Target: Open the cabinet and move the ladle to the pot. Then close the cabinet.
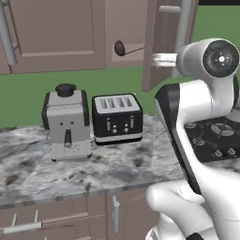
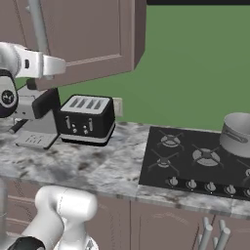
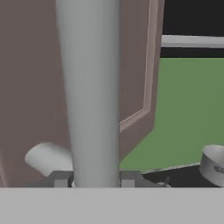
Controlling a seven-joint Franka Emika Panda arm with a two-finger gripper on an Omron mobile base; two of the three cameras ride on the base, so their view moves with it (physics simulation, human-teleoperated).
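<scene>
The cabinet's right door (image 1: 161,42) stands swung out, with its long silver handle (image 3: 89,87) running between my fingertips (image 3: 61,178). My gripper (image 3: 96,179) is shut on that handle, and it is also seen at the door as the gripper (image 1: 158,59) and the gripper (image 2: 54,66). The ladle (image 1: 123,48) lies in the opened cabinet, its dark bowl to the left and its thin rod handle pointing right. The grey steel pot (image 2: 238,133) sits on the stove's back right burner, also seen as the pot (image 3: 214,164).
A black toaster (image 1: 116,118) and a grey coffee machine (image 1: 66,124) stand on the marble counter (image 1: 117,168) below the cabinet. The black gas hob (image 2: 195,158) lies to the right. Low cabinets and drawers (image 1: 56,218) run beneath the counter edge.
</scene>
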